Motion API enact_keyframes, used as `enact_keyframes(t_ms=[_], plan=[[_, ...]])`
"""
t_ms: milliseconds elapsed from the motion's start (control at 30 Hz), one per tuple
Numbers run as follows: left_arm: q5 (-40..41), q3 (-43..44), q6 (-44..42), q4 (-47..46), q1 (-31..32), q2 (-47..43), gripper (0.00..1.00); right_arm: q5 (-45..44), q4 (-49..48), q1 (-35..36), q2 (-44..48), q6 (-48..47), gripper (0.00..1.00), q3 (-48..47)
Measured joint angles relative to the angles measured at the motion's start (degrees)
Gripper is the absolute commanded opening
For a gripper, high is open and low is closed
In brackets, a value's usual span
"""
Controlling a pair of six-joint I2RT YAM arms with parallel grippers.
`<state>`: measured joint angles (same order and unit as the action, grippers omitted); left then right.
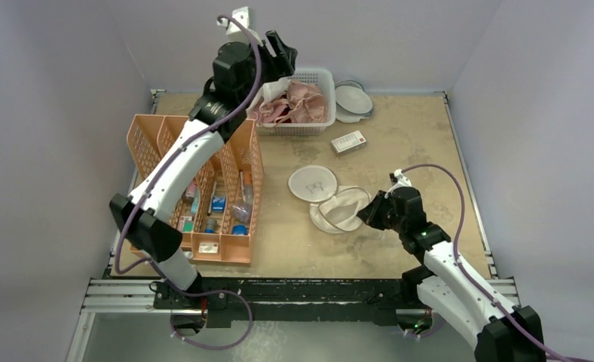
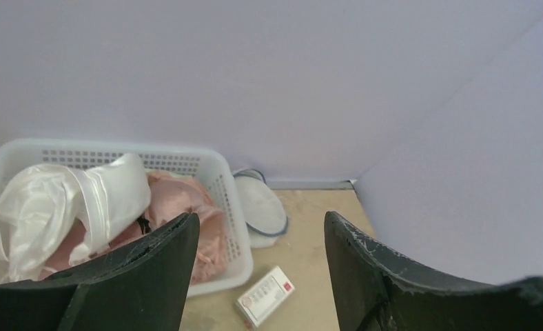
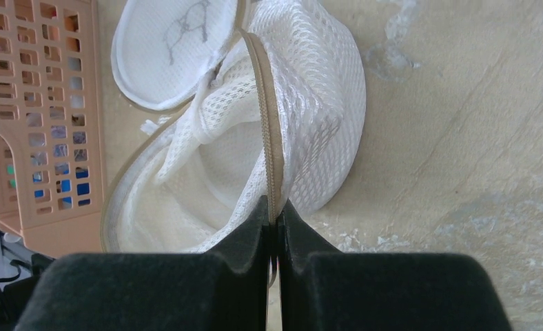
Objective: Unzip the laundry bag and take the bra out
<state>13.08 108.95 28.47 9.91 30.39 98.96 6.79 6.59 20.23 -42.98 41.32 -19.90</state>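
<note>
The laundry bag [image 1: 343, 210] lies unzipped mid-table, its flat lid [image 1: 313, 183] with the black mark folded back. In the right wrist view the mesh bag [image 3: 310, 103] gapes and its inside shows only white lining. My right gripper [image 3: 274, 203] is shut on the bag's beige zip rim [image 3: 265, 124]; the top view shows this gripper [image 1: 369, 213] at the bag's right edge. The pale pink bra [image 1: 305, 102] lies in the white basket [image 1: 320, 75] at the back. My left gripper [image 1: 283, 53] hovers open above that basket, nothing between its fingers [image 2: 162, 262]; bra [image 2: 186, 200] lies below them.
A white satin garment [image 2: 62, 207] shares the basket [image 2: 227, 186] with the bra. A white blue-rimmed laundry bag lies flat right of the basket, and a small white box [image 1: 348, 142] lies in front of it. A peach organiser [image 1: 203, 188] fills the left side. Walls close in all round.
</note>
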Motion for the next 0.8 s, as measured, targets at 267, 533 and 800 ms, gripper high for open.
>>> enact_keyframes(t_ms=[267,533,800], plan=[[-6.2,-15.3,1.4,-0.6,0.0,-14.6,0.88,-2.8,-0.4,0.0,-8.7,-6.4,0.08,-11.3],[-7.1,-36.5,-3.4,-9.5,0.0,-33.3,0.89,0.6,-3.2,0.9,-21.7,-15.7,0.08,-24.6],[-4.7,-44.8,-5.7,-15.4,0.0,-37.8,0.89,8.1,-0.3,2.3,-26.9,-26.8,0.15,-32.8]])
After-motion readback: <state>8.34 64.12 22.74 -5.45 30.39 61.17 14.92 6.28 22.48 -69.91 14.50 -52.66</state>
